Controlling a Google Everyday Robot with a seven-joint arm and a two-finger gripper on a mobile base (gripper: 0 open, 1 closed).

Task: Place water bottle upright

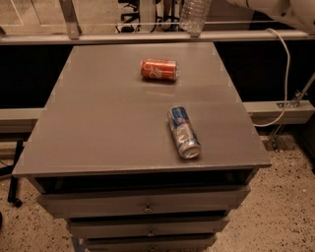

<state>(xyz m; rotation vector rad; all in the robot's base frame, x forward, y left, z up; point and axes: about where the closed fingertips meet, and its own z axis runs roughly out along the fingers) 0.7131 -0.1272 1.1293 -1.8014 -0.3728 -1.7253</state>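
The water bottle, clear ribbed plastic, hangs in the air above the far edge of the grey table, right of centre. Its wide base points down and its upper part is cut off by the top of the view. My gripper is out of view above the top edge, where the bottle runs out of the picture. Only the white arm shows, at the top right. The bottle does not touch the table.
An orange soda can lies on its side at the table's far middle. A blue-and-silver can lies on its side at the right front. A rail runs behind the table. A white cable hangs at the right. Drawers sit below.
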